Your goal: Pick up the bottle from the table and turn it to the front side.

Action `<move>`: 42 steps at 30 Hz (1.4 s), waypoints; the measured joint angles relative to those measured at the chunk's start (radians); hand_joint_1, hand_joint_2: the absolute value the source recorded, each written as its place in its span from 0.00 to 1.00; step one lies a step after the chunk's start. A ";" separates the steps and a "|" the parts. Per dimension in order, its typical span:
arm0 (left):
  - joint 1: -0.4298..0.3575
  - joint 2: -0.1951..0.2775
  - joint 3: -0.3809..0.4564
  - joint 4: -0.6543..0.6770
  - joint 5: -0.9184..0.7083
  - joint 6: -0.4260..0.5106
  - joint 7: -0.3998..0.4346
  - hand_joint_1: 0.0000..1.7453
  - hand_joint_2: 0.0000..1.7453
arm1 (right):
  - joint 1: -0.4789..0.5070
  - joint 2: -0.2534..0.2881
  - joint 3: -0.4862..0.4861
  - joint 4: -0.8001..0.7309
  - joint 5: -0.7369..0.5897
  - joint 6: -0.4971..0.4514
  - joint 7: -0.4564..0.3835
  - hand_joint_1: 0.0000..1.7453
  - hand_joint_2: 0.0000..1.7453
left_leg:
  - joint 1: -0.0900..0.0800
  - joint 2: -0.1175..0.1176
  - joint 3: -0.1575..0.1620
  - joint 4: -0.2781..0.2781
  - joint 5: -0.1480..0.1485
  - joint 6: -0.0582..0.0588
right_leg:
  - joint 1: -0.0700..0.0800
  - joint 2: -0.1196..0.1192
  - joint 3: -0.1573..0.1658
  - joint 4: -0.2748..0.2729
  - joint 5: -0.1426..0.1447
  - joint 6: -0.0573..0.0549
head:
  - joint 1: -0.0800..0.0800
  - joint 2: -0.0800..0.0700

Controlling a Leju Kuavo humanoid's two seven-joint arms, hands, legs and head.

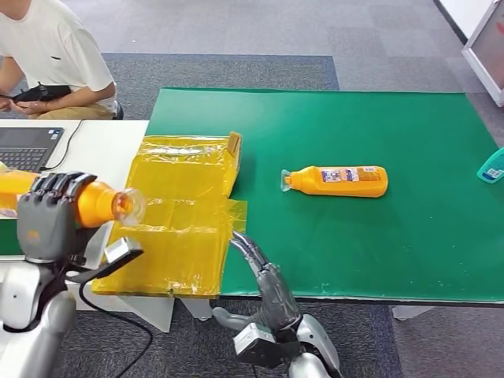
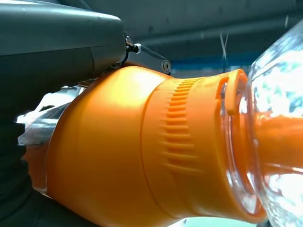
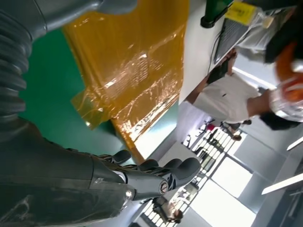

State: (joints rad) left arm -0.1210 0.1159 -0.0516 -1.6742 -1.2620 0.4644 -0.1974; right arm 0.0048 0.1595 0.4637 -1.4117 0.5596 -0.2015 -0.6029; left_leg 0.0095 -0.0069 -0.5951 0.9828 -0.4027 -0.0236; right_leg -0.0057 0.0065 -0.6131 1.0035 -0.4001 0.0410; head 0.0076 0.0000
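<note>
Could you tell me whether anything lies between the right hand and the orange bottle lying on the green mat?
Nothing visible does. The right hand hangs open at the table's near edge, and only bare green mat separates it from the lying bottle. The yellow plastic sheet sits off to the side.

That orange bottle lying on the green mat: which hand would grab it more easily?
Probably the right hand: it holds nothing and sits by the mat's near edge. The left hand already grips another orange bottle.
</note>
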 joint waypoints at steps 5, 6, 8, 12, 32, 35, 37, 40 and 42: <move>-0.155 0.028 -0.039 0.188 -0.027 -0.051 0.030 1.00 1.00 | -0.025 -0.003 0.048 -0.004 0.000 0.016 0.004 0.00 1.00 | 0.000 0.001 -0.001 0.000 0.002 -0.001 | 0.000 0.002 -0.001 0.001 0.002 -0.001 | 0.000 0.000; -0.175 0.030 -0.047 0.214 -0.034 -0.062 0.039 1.00 1.00 | -0.027 -0.004 0.054 -0.005 0.000 0.019 0.004 0.00 1.00 | 0.000 0.001 -0.001 0.000 0.002 -0.001 | 0.000 0.002 -0.002 0.001 0.002 -0.001 | 0.000 0.000; -0.221 0.032 -0.066 0.272 -0.057 -0.095 0.066 1.00 1.00 | -0.036 -0.006 0.066 -0.005 -0.001 0.028 0.002 0.00 1.00 | 0.000 0.001 -0.002 0.000 0.002 -0.001 | 0.000 0.002 -0.003 0.001 0.003 0.000 | 0.000 0.000; -0.322 0.014 -0.121 0.420 -0.111 -0.133 0.121 1.00 1.00 | -0.051 -0.006 0.094 -0.004 -0.008 0.048 -0.004 0.00 1.00 | 0.000 0.001 -0.003 0.000 0.003 -0.001 | 0.000 0.002 -0.003 0.000 0.003 0.000 | 0.000 0.000; -0.458 -0.225 -0.288 0.949 -0.102 -0.057 0.133 1.00 1.00 | -0.097 -0.022 0.182 -0.010 -0.043 0.104 -0.039 0.00 1.00 | 0.000 0.001 -0.006 0.000 0.002 0.000 | 0.000 0.002 -0.006 0.001 0.003 0.000 | 0.000 0.000; -0.460 -0.244 -0.292 0.978 -0.099 -0.058 0.140 1.00 1.00 | -0.096 -0.029 0.189 -0.015 -0.041 0.103 -0.039 0.00 1.00 | 0.000 0.001 -0.006 0.000 0.002 0.000 | 0.000 0.002 -0.006 0.001 0.003 0.000 | 0.000 0.000; -0.461 -0.255 -0.294 0.994 -0.098 -0.058 0.143 1.00 1.00 | -0.093 -0.033 0.191 -0.018 -0.040 0.102 -0.039 0.00 1.00 | 0.000 0.001 -0.006 0.000 0.002 0.000 | 0.000 0.002 -0.006 0.001 0.003 0.000 | 0.000 0.000; -0.465 -0.264 -0.296 1.015 -0.094 -0.056 0.146 1.00 1.00 | -0.089 -0.037 0.193 -0.025 -0.041 0.104 -0.042 0.00 1.00 | 0.000 0.001 -0.006 0.000 0.002 0.000 | 0.000 0.002 -0.006 0.001 0.003 0.000 | 0.000 0.000; -0.469 -0.269 -0.296 1.031 -0.085 -0.055 0.150 1.00 1.00 | -0.087 -0.040 0.194 -0.031 -0.041 0.105 -0.045 0.00 1.00 | 0.000 0.001 -0.006 0.000 0.002 0.000 | 0.000 0.002 -0.006 0.001 0.003 0.000 | 0.000 0.000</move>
State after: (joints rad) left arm -0.5900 -0.1527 -0.3479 -0.6437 -1.3475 0.4092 -0.0477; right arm -0.0824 0.1195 0.6575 -1.4430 0.5189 -0.0965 -0.6477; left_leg 0.0094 -0.0062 -0.6008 0.9831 -0.4004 -0.0240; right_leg -0.0059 0.0083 -0.6190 1.0040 -0.3971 0.0412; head 0.0080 0.0000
